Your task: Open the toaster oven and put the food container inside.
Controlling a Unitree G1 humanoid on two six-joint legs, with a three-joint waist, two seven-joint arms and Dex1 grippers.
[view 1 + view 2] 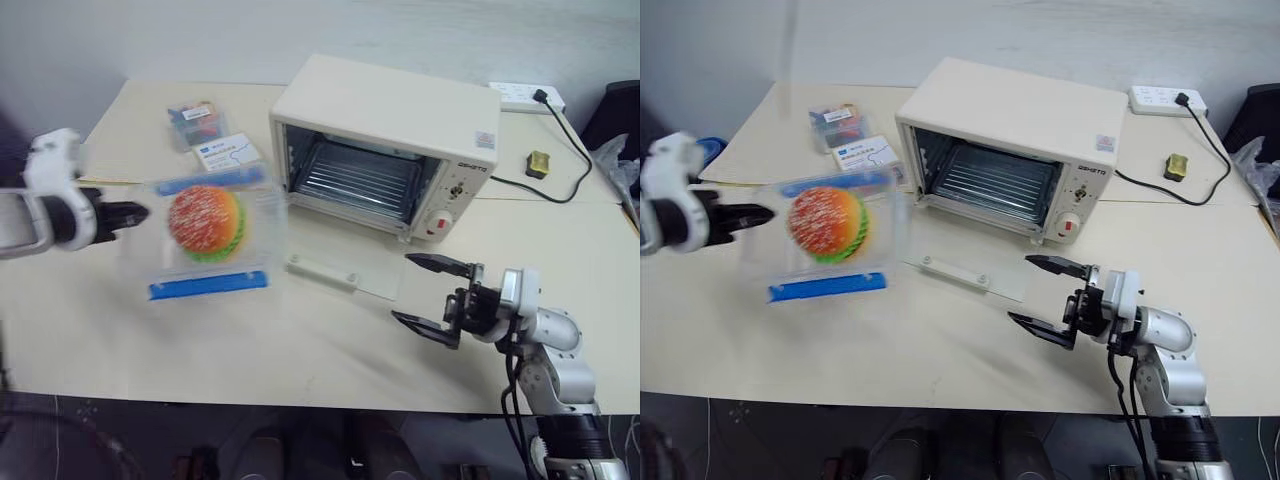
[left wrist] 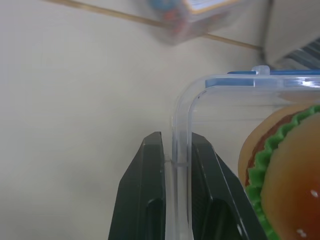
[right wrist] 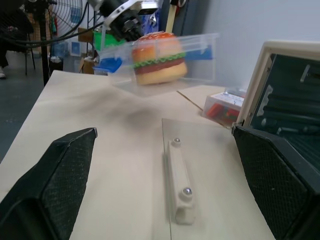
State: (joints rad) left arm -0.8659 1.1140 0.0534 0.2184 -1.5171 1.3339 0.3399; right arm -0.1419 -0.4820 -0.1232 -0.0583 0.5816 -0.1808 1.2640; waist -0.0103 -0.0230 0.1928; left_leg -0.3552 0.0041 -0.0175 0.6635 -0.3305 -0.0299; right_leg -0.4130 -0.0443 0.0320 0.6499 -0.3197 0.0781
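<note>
On the pale wooden counter (image 1: 300,350) you have the cream-white boxy toaster oven (image 1: 385,140) with its glass door (image 1: 345,268) dropped flat, white bar handle (image 3: 180,182) facing up, and the wire rack (image 1: 362,178) visible in the open cavity.

Containers:
- Clear plastic rectangular food container with blue side clips (image 1: 205,232): holds one toy hamburger (image 1: 205,223), sesame bun, green frill. It is off the counter, held roughly level so the burger's top faces your head camera, and sits to the left of the open door, apart from the oven.
- Two smaller clear boxes of colourful small items (image 1: 207,135): on the counter behind the container, near the oven's left side.

Container vs. grippers: your left gripper (image 2: 176,165) meets the container at its left edge. Your right gripper (image 1: 430,298) is well apart from it, on the far side of the dropped door, just in front of the oven's red knob (image 1: 437,224).

Gripper state:
- Left: black fingers (image 2: 145,200) pinched onto the container's clear rim, one either side of the wall; the box hangs from this grip.
- Right: jaws spread wide, nothing between them, touching nothing.
</note>
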